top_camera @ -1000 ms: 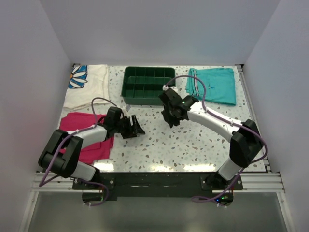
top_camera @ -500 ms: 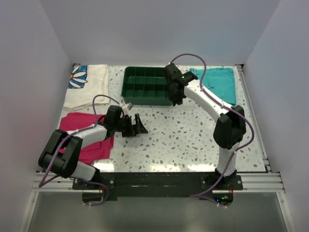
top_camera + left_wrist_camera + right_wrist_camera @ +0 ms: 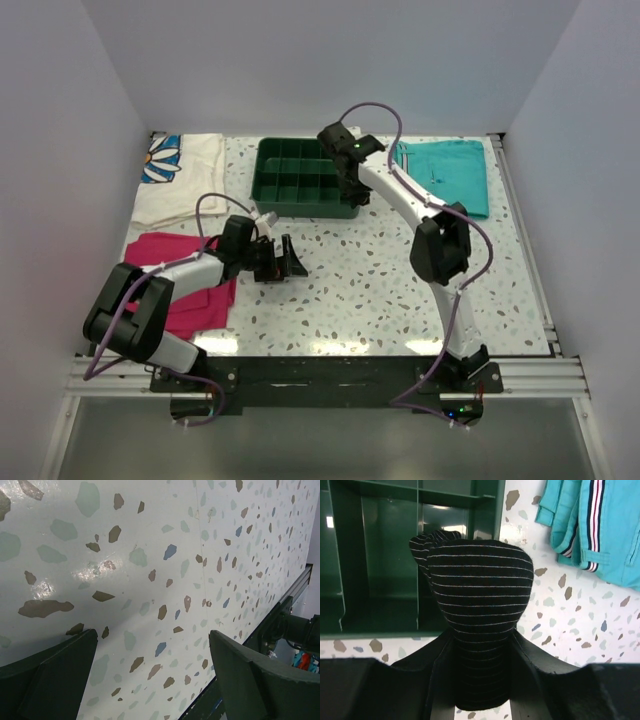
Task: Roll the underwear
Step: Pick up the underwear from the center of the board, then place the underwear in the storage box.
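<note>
Your right tool (image 3: 477,650) grasps the bundled underwear (image 3: 475,580) near the green tray (image 3: 380,555); your left tool (image 3: 152,662) stands released over the desk (image 3: 165,545).

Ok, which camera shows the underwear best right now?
Right wrist: the underwear fills the frame, a striped black bundle clamped in the right gripper, with the green tray behind. In the top view that gripper hides it. The left wrist shows none of it, only speckled table.
</note>
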Robot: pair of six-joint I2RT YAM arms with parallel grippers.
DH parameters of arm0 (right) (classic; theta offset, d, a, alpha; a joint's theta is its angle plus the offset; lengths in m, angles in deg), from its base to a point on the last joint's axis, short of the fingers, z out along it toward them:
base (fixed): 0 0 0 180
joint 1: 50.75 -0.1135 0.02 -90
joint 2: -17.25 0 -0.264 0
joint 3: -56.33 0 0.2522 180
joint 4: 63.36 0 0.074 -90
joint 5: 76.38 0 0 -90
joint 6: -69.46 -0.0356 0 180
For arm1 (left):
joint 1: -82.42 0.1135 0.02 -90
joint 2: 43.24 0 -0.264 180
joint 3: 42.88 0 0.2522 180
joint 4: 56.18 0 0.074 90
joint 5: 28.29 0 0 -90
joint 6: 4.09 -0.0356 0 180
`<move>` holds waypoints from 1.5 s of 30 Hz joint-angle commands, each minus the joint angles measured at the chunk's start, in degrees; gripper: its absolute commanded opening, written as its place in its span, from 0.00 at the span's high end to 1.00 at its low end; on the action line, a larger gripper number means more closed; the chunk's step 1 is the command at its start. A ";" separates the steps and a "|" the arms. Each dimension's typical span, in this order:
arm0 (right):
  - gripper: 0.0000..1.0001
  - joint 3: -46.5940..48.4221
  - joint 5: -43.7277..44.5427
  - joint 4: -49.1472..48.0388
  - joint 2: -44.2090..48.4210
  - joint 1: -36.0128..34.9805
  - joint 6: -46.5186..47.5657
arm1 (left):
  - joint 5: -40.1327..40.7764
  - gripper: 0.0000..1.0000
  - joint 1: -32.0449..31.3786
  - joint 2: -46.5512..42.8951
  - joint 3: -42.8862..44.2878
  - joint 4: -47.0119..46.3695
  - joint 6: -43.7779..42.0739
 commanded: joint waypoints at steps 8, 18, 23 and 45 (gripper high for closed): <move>1.00 10.27 4.93 2.22 -6.90 0.30 -0.01 | -0.57 0.00 0.27 0.98 1.58 1.61 -2.46; 1.00 15.10 4.23 2.84 -12.53 0.74 1.22 | -1.01 0.00 0.27 1.42 1.75 1.61 -2.64; 1.00 12.38 3.79 1.60 -12.80 0.91 0.78 | -0.92 0.00 0.27 1.69 1.93 3.45 -2.64; 1.00 2.89 -8.08 -2.36 -10.51 4.86 -0.98 | -0.83 0.00 0.27 3.89 2.37 3.28 -3.08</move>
